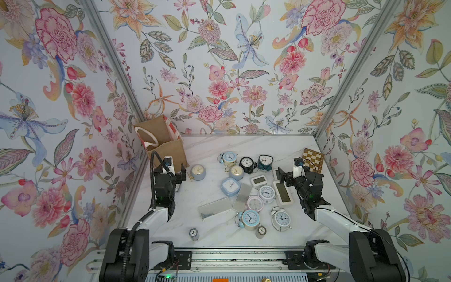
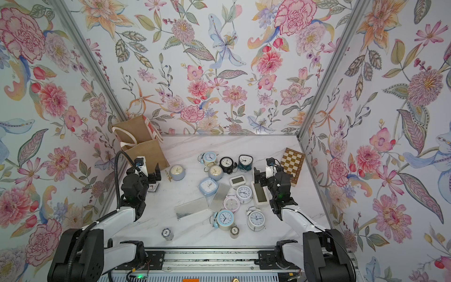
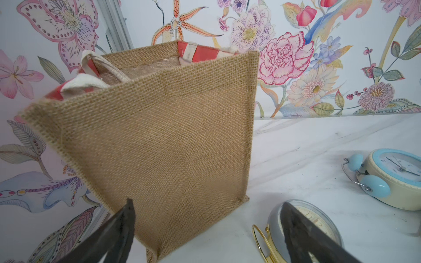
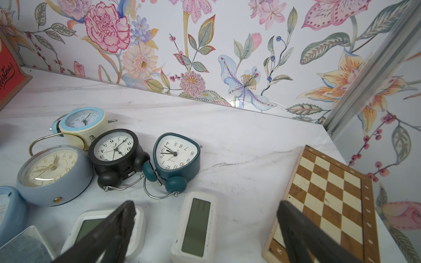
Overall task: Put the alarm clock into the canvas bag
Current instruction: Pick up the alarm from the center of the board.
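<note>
The canvas bag (image 1: 168, 151) (image 2: 148, 152) (image 3: 159, 136) stands upright and open-topped in the far left corner, its white handles drooping inside. Several alarm clocks lie in a heap at mid-table. A grey round alarm clock (image 1: 197, 172) (image 2: 177, 172) (image 3: 275, 225) with a gold ring lies apart, just right of the bag. My left gripper (image 1: 177, 174) (image 3: 207, 203) hovers open in front of the bag's base, holding nothing. On the right of the heap my right gripper (image 1: 280, 175) (image 4: 206, 203) is open over a white digital clock (image 4: 196, 227).
A chessboard (image 1: 313, 160) (image 4: 330, 200) lies at the far right by the wall. Two shiny metal plates (image 1: 214, 207) lie among the clocks. Two small cylinders (image 1: 194, 233) stand near the front edge. Floral walls close in three sides.
</note>
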You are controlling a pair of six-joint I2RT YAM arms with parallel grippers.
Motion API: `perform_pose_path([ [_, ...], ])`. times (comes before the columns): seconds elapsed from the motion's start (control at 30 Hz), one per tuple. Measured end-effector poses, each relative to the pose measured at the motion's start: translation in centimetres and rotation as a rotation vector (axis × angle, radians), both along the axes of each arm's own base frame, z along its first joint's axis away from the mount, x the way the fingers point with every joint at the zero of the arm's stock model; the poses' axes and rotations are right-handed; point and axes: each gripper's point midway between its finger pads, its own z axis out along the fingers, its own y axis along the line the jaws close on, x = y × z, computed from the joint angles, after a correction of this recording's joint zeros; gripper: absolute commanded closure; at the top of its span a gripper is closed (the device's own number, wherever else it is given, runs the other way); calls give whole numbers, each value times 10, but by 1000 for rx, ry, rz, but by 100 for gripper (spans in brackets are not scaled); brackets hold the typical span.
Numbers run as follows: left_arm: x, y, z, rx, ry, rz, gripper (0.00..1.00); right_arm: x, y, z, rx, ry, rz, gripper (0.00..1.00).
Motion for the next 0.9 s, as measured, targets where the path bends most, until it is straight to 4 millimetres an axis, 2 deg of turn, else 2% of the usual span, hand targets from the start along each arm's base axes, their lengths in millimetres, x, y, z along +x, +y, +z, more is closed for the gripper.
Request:
perform_pose_path([
  [0.23, -4, -4, 4, -57, 96, 16, 1, -5, 7, 5, 16, 40, 15, 1],
  [0.4, -3, -6, -6, -75, 215, 26, 1, -4, 13, 18, 35, 54, 33, 1],
  [0.57, -6, -12, -37, -69, 379, 33, 4, -4, 23, 26, 45, 73, 71, 1],
  [0.9, -23, -2, -90, -64, 596, 113, 9, -13, 41, 16, 49, 125, 147, 1],
])
